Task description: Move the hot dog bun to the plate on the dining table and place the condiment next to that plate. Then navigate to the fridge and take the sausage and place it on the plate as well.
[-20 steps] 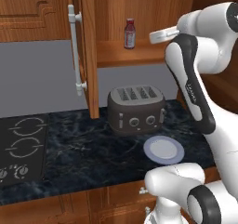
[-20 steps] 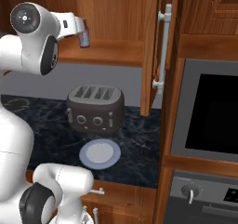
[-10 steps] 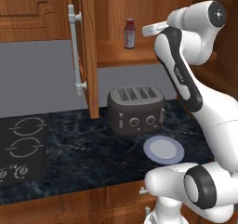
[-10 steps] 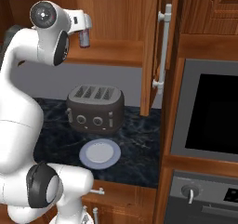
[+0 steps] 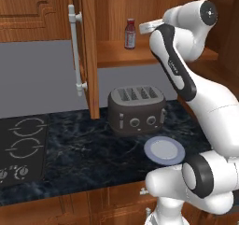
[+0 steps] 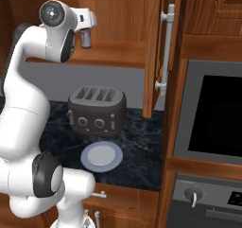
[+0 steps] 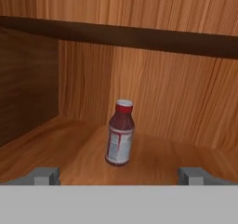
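- The condiment (image 7: 120, 134) stood upright on the wooden cabinet shelf (image 5: 116, 56), inside the open wall cabinet above the toaster (image 5: 137, 108) and the black counter (image 5: 88, 149).
- The gripper (image 7: 119, 174) was raised to shelf level and faced the bottle; its two fingertips (image 7: 44, 175) stood wide apart, one to each side of the bottle, with nothing between them. The bottle was not touched.
- In the left base view the bottle (image 5: 130, 33) sat just beyond the hand, around the middle of the shelf's depth, apart from the cabinet walls.
- Judged handling: a small rigid bottle, probably light; smooth rounded sides, so likely slippery and prone to turning in a loose grip.
- Judged stability: tall for its narrow base, so a nudge from one finger before closing could tip it over on the shelf.
- Judged grip site: the straight white label band at mid-body, both fingers level and square to it. The narrower neck and red cap looked a poorer hold.
- The small blue-grey plate (image 6: 101, 156) lay on the counter in front of the toaster; not the task's plate.
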